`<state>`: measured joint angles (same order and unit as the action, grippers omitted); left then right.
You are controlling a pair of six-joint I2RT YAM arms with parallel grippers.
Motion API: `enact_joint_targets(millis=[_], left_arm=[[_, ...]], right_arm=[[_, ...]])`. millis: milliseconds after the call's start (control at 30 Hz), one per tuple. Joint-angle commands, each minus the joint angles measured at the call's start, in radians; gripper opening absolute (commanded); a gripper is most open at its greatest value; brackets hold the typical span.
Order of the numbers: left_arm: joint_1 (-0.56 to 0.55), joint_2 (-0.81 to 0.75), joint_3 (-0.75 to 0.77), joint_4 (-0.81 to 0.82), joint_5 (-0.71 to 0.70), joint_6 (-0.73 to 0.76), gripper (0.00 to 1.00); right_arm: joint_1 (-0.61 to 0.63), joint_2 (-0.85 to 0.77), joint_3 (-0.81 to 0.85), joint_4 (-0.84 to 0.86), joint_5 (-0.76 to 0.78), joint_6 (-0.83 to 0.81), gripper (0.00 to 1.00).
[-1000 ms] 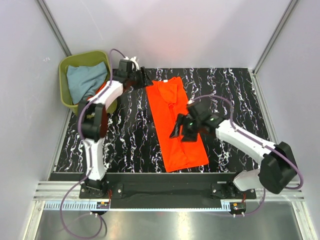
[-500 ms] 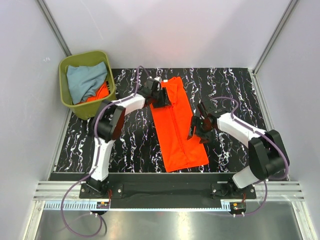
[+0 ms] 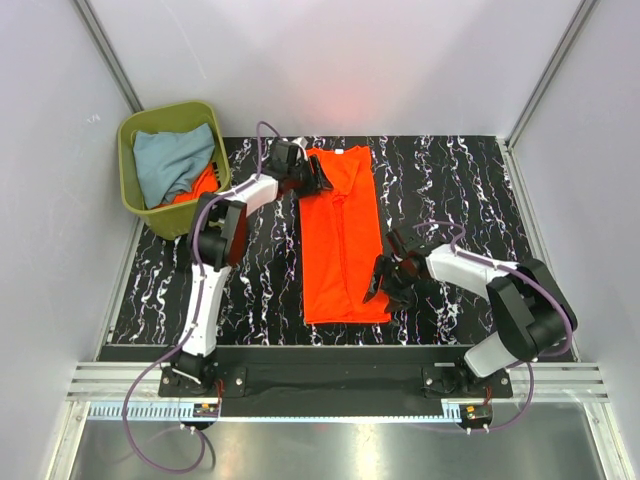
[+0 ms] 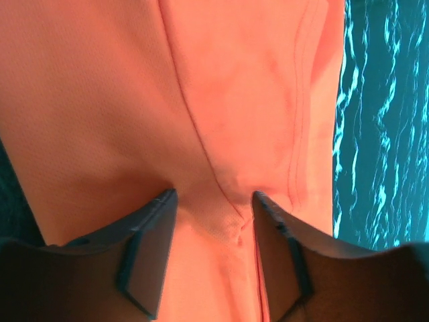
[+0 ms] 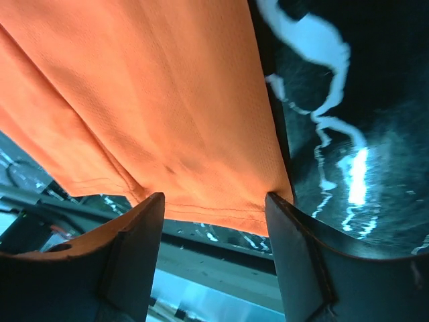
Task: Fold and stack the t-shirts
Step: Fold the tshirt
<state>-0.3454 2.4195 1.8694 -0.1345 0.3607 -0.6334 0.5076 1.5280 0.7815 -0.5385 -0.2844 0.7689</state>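
While both arms reach over the black marbled table (image 3: pixel 450 180), one orange t-shirt (image 3: pixel 345 240) lies flat at the table's middle, folded into a long strip running 12 to 6 o'clock. Left gripper (image 3: pixel 318 178) sits at the strip's 11 o'clock corner, by the collar end. Its wrist view shows the jaws spread about halfway, the two dark fingers (image 4: pixel 144 261) standing apart with orange cloth (image 4: pixel 234 100) spanning the gap and a small pucker of seam between them; nothing is pinched. Right gripper (image 3: pixel 378 288) sits at the strip's 5 o'clock corner, low against the table. Its jaws are also parted, rather wider, fingers (image 5: pixel 301 261) well apart, with the hemmed edge of the cloth (image 5: pixel 154 100) lying across the gap. Cannot tell whether either set of tips presses the cloth down. At the table's 10 o'clock stands an olive-green bin (image 3: pixel 125 170), holding a grey-blue t-shirt (image 3: pixel 170 160) and, at its 4 o'clock side, a second orange t-shirt (image 3: pixel 203 183).
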Motion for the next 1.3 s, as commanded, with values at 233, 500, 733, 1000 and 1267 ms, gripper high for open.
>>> enact_joint_targets(millis=[233, 500, 733, 1000, 1267], left_arm=[[-0.095, -0.772, -0.488, -0.293, -0.173, 0.224, 0.7], [-0.24, -1.105, -1.058, -0.303, -0.172, -0.064, 0.61], [-0.257, -1.163, -1.234, -0.143, -0.117, -0.287, 0.7], [-0.276, -1.114, -1.288, -0.094, -0.078, -0.373, 0.66], [-0.346, -1.054, -1.279, -0.142, -0.088, -0.407, 0.57]], right_arm=[[-0.017, -0.155, -0.045, -0.048, -0.101, -0.077, 0.88], [-0.04, -0.147, -0.05, -0.077, -0.065, -0.155, 0.89], [-0.095, -0.151, -0.076, -0.091, -0.056, -0.212, 0.65], [-0.101, -0.085, -0.079, -0.075, -0.09, -0.209, 0.71], [-0.104, -0.052, -0.061, -0.061, -0.067, -0.189, 0.7]])
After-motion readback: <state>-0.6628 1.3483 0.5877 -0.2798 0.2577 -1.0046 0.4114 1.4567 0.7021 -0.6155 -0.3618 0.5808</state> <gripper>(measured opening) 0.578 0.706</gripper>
